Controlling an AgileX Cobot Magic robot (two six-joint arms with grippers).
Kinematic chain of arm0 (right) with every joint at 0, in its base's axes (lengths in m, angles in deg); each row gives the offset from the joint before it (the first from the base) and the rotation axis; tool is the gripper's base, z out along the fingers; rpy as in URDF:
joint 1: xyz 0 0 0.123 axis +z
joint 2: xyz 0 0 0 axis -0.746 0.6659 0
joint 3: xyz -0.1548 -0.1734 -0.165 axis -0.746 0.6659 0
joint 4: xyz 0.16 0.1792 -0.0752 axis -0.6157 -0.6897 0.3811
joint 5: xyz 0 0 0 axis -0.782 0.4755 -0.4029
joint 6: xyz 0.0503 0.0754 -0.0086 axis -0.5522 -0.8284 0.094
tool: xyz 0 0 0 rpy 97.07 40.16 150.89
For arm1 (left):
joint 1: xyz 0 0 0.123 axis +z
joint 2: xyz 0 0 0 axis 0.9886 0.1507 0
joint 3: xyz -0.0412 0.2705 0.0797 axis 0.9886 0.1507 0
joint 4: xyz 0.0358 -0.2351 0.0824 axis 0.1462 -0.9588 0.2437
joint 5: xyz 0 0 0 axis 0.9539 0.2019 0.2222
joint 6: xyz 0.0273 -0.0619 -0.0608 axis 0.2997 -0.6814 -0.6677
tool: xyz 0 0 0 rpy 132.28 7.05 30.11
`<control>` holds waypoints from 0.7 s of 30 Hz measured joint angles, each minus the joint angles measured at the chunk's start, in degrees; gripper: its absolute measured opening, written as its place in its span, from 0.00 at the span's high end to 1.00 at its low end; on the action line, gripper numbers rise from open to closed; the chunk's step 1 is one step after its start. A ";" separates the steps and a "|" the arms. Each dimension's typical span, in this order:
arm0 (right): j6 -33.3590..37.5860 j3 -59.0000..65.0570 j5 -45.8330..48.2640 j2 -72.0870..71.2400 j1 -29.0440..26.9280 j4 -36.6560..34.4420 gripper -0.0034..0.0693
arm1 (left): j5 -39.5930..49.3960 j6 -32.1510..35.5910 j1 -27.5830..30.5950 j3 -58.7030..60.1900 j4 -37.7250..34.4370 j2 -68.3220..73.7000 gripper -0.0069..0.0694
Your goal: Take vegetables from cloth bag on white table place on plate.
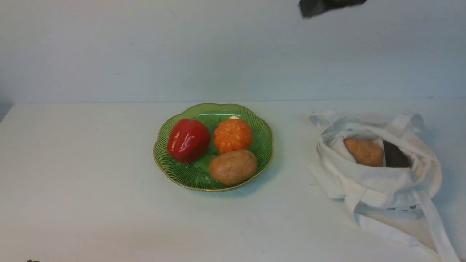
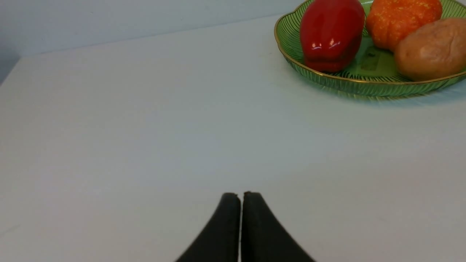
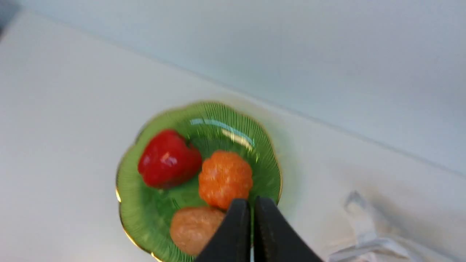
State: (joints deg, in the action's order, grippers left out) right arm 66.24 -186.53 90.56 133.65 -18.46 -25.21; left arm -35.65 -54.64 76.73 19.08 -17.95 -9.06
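Green ribbed glass plate (image 1: 210,114) holds a dimpled matte potato (image 1: 233,167); left pincer (image 2: 241,194), right pincer (image 3: 252,199) both pressed together.

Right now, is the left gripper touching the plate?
Apart. In the left wrist view the left gripper is shut, and a wide stretch of bare white table lies between its tips and the plate.

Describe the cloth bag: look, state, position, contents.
The cloth bag is white soft fabric, slumped on the white table right of the plate, not touching it. Its mouth gapes open, showing a tan potato inside beside an unidentifiable dark shape. A long flat strap trails toward the near edge; a small dark print marks its front.
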 joint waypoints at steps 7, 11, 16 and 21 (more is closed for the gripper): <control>-0.53 14.07 -3.87 -25.57 0.00 1.31 0.97 | 0.00 0.00 0.00 0.00 0.00 0.00 0.92; -0.66 34.55 -16.37 -42.26 0.00 1.31 0.97 | 0.00 0.00 0.00 0.00 0.00 0.00 0.92; -0.78 60.54 -38.30 -61.97 0.00 1.43 0.97 | 0.00 0.00 0.00 0.00 0.00 0.00 0.92; -2.15 75.90 -48.69 -75.97 0.00 2.30 0.97 | 0.00 0.00 0.00 0.00 0.00 0.00 0.92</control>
State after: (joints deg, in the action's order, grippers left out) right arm 64.09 -110.63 41.87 57.68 -18.46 -22.91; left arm -35.65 -54.64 76.73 19.08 -17.95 -9.06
